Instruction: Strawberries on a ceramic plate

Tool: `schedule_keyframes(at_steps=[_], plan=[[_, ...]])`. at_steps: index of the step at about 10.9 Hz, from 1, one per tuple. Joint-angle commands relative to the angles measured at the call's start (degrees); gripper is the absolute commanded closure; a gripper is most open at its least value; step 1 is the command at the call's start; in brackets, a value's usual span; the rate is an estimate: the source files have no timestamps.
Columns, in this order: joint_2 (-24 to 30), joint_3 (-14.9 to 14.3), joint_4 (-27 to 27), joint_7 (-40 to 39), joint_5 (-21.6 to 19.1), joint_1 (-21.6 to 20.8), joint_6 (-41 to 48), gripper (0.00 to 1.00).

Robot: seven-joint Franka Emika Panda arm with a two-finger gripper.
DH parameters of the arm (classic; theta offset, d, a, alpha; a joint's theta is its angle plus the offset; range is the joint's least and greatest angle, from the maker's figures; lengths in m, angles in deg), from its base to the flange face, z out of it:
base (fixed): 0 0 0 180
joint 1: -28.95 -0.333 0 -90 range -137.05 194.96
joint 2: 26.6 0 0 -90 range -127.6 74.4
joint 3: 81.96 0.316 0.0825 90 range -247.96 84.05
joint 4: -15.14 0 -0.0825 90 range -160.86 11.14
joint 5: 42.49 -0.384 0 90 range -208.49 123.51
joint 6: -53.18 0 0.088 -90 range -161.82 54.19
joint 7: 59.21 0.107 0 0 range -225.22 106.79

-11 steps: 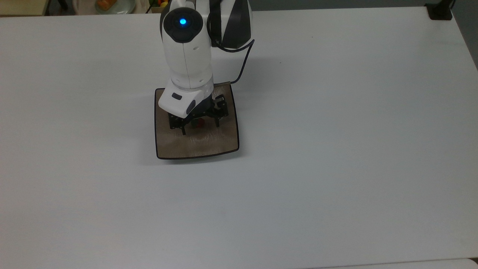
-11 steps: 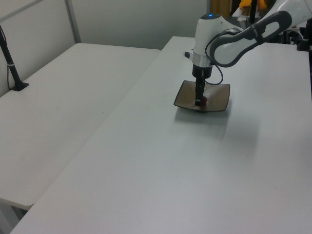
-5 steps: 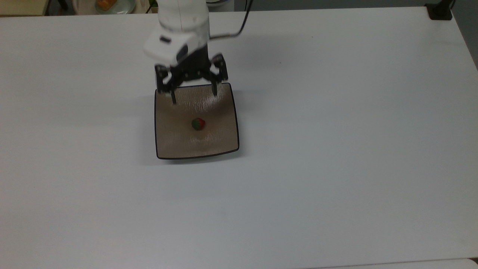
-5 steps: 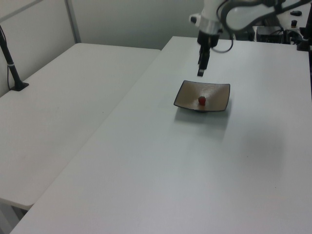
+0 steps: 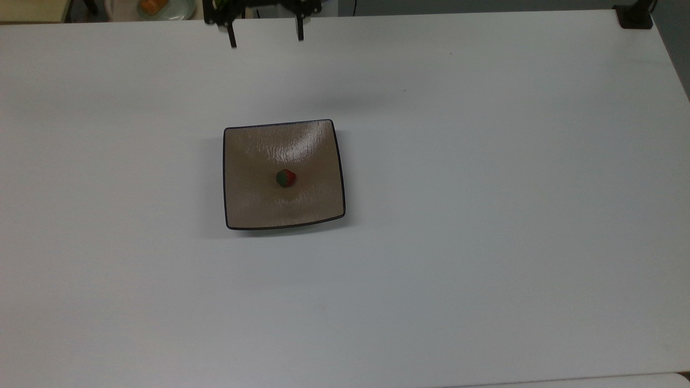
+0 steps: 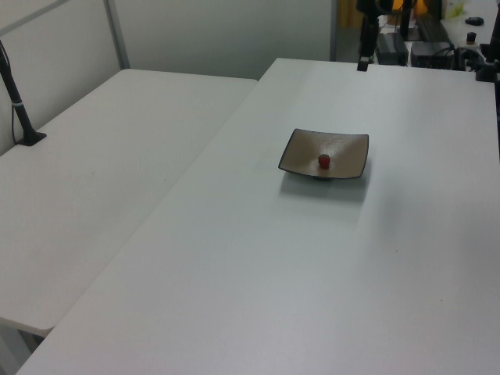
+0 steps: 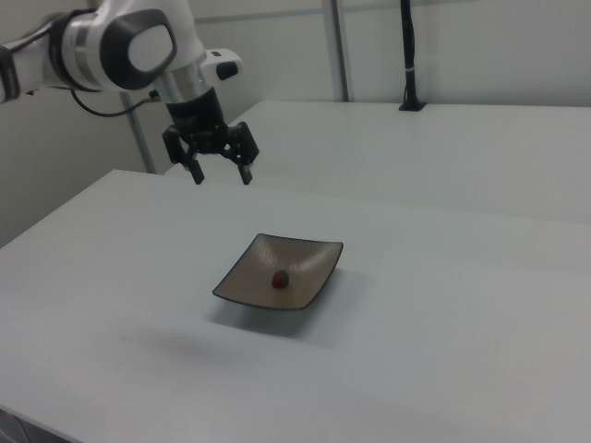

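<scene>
A small strawberry (image 5: pixel 285 178) (image 6: pixel 323 161) (image 7: pixel 281 278), dark red with a green cap, lies near the middle of the square tan-brown ceramic plate (image 5: pixel 253 205) (image 6: pixel 301 152) (image 7: pixel 249 281) on the white table. My gripper (image 5: pixel 266 37) (image 7: pixel 223 175) hangs open and empty, high above the table and well beyond the plate's far edge at the top view's upper rim. In the left view a dark finger (image 6: pixel 363 61) shows at the table's far end.
The white table (image 5: pixel 485 215) stretches wide around the plate. A second white table (image 6: pixel 94 172) stands at the left view's left, carrying a black post (image 6: pixel 19 117). A black mount (image 5: pixel 635 16) sits at the top view's upper right corner.
The gripper let go of the strawberry on the plate, then rose and drew back toward the table's far edge with its fingers open. The strawberry stays where it was left.
</scene>
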Motion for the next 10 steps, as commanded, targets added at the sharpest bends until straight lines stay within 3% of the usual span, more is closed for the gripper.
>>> schedule_keyframes(at_steps=[1, 3, 10], plan=[[3.2, -0.2, -1.0, 12.5, -1.3, -1.2, 6.5, 0.0], [3.6, -0.2, -1.2, 17.1, -1.3, -3.3, 9.0, 0.0], [3.1, -0.1, -1.1, 16.7, -1.4, -3.4, 8.1, 0.0]])
